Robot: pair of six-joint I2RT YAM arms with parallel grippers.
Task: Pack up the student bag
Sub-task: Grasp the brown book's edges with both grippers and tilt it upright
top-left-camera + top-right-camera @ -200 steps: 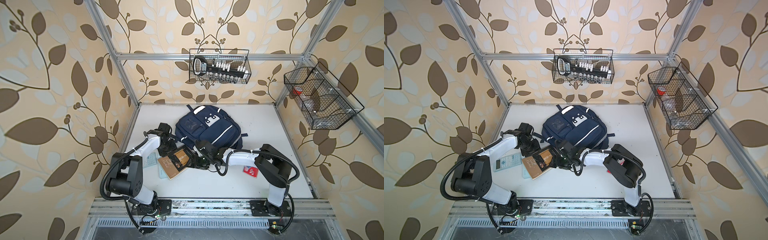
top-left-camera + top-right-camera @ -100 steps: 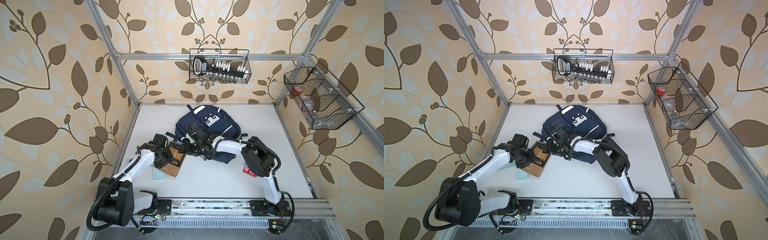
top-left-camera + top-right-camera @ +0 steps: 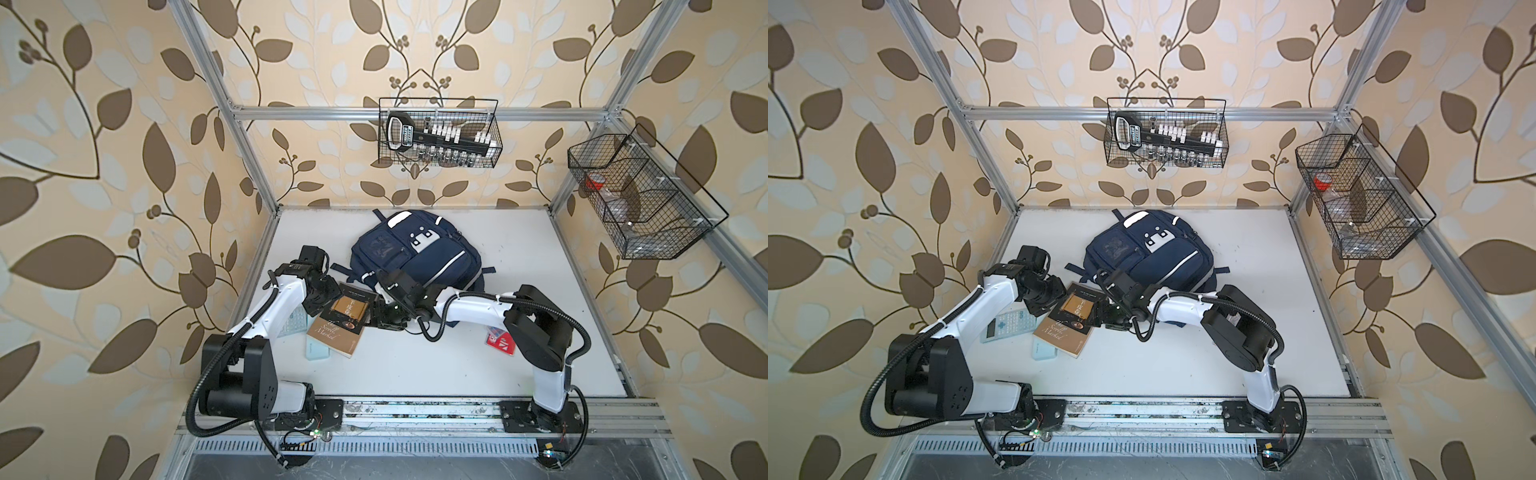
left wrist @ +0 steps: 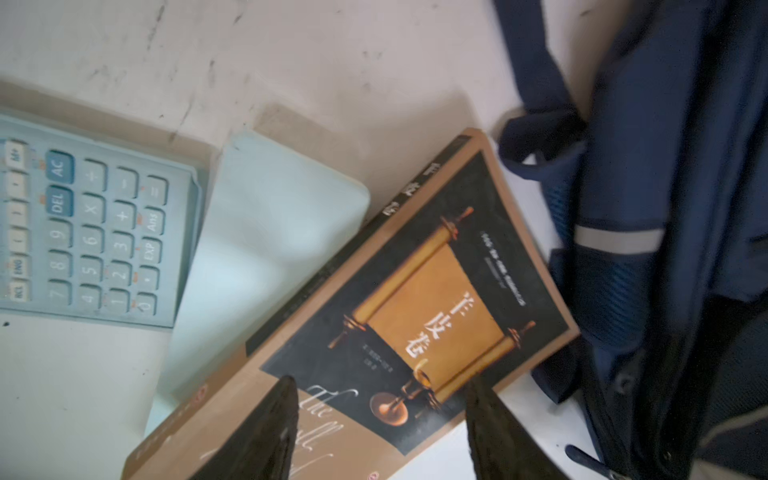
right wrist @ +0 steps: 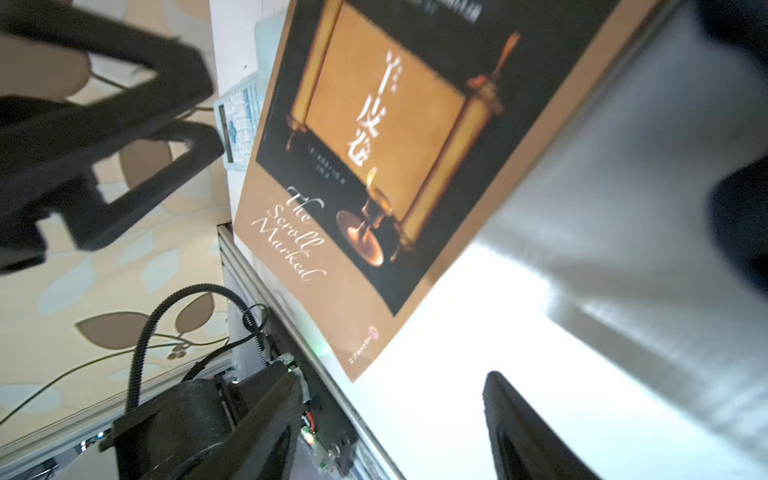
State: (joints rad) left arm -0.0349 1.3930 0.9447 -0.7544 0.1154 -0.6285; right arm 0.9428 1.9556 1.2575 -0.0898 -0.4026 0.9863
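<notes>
Pad (image 3: 316, 353) is lying partly under the near-left corner of the book (image 3: 338, 328), which is resting cover-up on the table (image 3: 415, 365). Calculator (image 3: 1011, 326) is lying just left of the book. Left gripper (image 4: 381, 378) is hovering over the book's cover, jaws parted, gripping nothing. Right gripper (image 5: 395, 374) is hanging at the book's right edge, jaws likewise apart and empty. Bag (image 3: 415, 253) is lying just behind the book, pockets up.

Navy backpack (image 3: 415, 257) with white stripes and white patch, lying flat at table's rear center, front side up.
</notes>
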